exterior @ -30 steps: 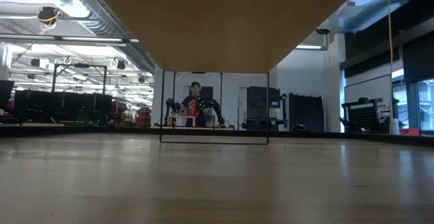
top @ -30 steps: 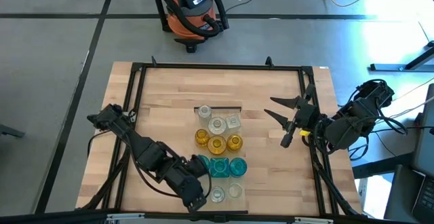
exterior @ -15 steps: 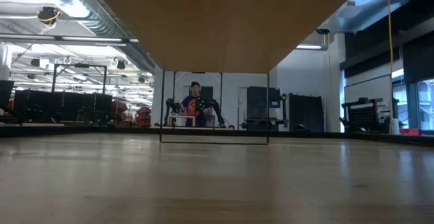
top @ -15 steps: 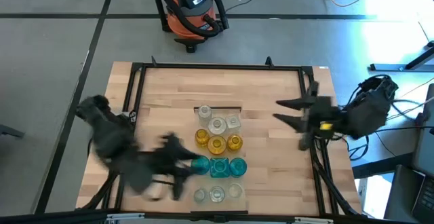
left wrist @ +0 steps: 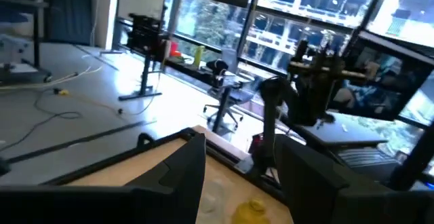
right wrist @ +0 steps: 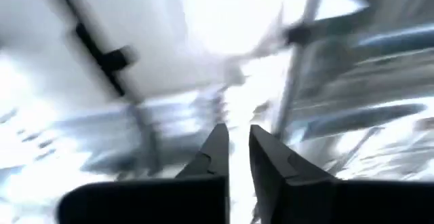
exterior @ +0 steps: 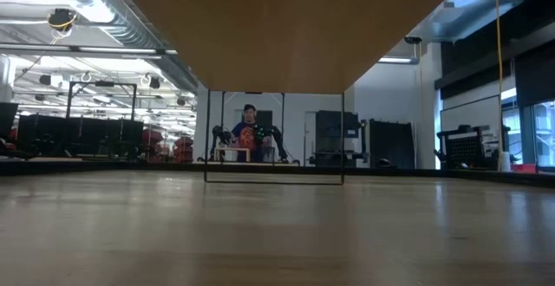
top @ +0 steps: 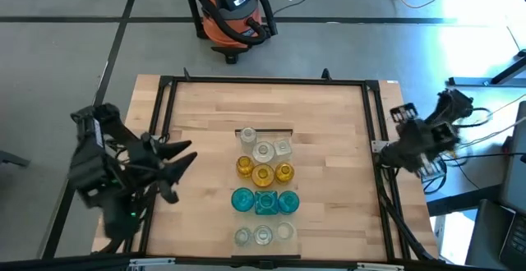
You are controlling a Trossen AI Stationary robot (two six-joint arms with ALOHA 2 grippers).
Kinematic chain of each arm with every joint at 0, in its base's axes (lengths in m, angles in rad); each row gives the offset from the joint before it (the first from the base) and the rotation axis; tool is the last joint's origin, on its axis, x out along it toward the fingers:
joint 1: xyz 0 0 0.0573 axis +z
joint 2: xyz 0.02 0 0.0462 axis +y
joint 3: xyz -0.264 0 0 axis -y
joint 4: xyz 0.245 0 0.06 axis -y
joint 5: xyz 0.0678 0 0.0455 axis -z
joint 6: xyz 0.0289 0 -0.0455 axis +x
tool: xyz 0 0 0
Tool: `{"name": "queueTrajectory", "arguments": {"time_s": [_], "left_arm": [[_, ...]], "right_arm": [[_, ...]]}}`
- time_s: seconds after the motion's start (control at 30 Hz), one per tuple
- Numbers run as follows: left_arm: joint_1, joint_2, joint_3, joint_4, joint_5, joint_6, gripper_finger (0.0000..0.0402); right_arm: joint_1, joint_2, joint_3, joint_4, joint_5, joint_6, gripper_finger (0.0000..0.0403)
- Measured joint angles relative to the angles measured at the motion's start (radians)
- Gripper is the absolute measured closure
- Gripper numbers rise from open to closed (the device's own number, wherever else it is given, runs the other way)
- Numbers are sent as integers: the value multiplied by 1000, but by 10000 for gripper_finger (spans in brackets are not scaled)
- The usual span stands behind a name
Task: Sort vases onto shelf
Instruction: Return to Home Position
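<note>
Left tool [top: 185,154] is partly open and empty, with the vases [top: 263,174] grouped on the bench [top: 329,222] ahead of it. Right tool [right wrist: 234,132] — fingers nearly together, nothing held — sits beyond them.

Vases [top: 263,193] stand in four rows at the table [top: 329,123]'s middle.

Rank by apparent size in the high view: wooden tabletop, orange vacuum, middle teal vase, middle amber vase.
1. wooden tabletop
2. orange vacuum
3. middle teal vase and middle amber vase: these look about alike, so they are not ranked.
</note>
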Motion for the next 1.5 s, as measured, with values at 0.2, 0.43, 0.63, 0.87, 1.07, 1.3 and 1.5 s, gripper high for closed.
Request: {"name": "queueTrajectory", "arguments": {"time_s": [0.2, 0.43, 0.63, 0.87, 1.07, 1.3, 1.5], "left_arm": [[27, -91, -274, -63, 5, -323, 235], [48, -250, -590, -64, 3, -584, 235], [55, -479, -764, -65, 4, -571, 235], [60, -715, -890, -61, 1, -490, 235], [40, -748, -993, 42, 3, -497, 235], [17, -747, -1140, 233, 8, -580, 235], [-71, -761, -1072, 207, 4, -451, 235]], "right_arm": [[-181, 34, -157, 119, 32, 227, 401], [-357, 43, -156, 121, 54, 258, 396], [-551, -3, -211, -27, 64, 449, 401], [-809, -33, -265, -302, -79, 762, 402], [-980, -26, -266, -346, -130, 788, 402], [-1137, -24, -266, -463, -177, 841, 402], [-1193, -24, -266, -521, -213, 892, 402]]}}
